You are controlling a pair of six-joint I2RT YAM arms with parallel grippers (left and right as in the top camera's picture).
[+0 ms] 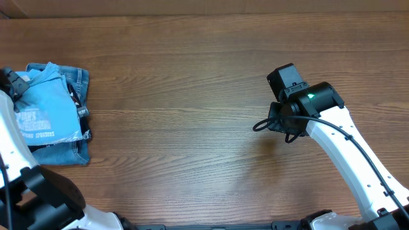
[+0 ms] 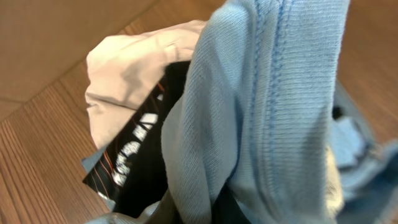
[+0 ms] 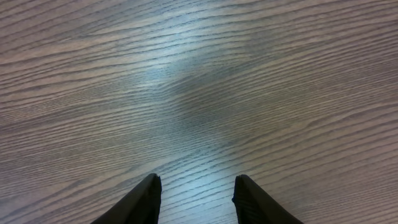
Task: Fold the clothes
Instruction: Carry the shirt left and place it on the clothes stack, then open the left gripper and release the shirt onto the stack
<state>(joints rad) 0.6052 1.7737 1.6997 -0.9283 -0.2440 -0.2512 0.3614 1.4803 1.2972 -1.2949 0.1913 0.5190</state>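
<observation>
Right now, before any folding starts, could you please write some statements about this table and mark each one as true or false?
1. The right gripper holds the light blue T-shirt. False: it is open above the bare table and holds nothing.
2. The light blue T-shirt lies on top of the jeans. True.
3. The jeans lie in the middle of the table. False: they lie at its left edge, far from the right gripper.
4. A black garment with white print is in the same pile as the T-shirt. True.
</observation>
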